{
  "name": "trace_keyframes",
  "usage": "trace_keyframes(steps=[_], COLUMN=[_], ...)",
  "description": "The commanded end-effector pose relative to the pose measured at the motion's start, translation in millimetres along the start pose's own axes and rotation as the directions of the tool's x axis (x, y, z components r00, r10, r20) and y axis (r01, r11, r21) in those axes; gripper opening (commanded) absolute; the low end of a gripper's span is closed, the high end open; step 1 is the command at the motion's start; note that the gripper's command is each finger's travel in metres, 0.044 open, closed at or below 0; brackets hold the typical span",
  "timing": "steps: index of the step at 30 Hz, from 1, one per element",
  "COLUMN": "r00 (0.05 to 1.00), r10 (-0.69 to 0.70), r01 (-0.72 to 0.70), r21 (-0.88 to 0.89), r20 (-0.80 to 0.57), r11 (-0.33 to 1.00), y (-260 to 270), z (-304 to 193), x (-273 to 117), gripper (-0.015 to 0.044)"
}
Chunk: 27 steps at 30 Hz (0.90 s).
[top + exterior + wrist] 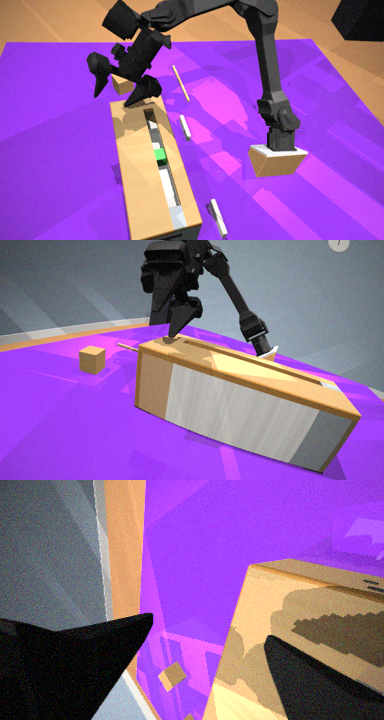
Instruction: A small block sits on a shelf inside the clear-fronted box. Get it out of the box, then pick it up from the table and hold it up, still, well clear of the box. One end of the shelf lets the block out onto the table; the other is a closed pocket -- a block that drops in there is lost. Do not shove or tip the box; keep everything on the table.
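The green block (160,155) shows through the long slot in the top of the wooden box (135,175) (226,409) (245,702), around the middle of the slot. The block is not visible in the exterior view or the wrist view. The box's front looks pale and cloudy in the exterior view. My gripper (110,101) (163,323) (207,629) is open and empty, tilted downward at the box's far end. One fingertip is just above the box top near that end; whether it touches is unclear. The other finger is out beyond the box's edge.
A plain wooden cube (122,86) (92,360) (172,676) stands beyond the box's far end. A thin wooden stick (181,83) (127,346) and two white bars (185,127) (218,217) lie on the arm's side of the box. The arm's base stands on a wooden pedestal (274,166).
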<state>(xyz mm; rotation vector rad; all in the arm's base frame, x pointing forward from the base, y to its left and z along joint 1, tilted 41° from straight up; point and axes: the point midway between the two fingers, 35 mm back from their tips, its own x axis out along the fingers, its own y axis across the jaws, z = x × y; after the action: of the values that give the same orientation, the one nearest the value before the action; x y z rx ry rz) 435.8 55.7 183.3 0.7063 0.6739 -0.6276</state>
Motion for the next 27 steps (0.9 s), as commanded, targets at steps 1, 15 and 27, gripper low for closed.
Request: trace_keyframes(steps=[1, 15, 27], r00=[0.993, 0.872, 0.769], r10=[-0.105, -0.486, -0.575], r01=[0.105, 0.485, 0.576], r21=[0.003, 0.025, 0.087], r20=[-0.049, 0.062, 0.278], r11=[0.994, 0.874, 0.813], y=[-6, -72, -100], z=[-49, -176, -197], x=[2, -18, -44], gripper=[0.0400, 0.0400, 0.0400])
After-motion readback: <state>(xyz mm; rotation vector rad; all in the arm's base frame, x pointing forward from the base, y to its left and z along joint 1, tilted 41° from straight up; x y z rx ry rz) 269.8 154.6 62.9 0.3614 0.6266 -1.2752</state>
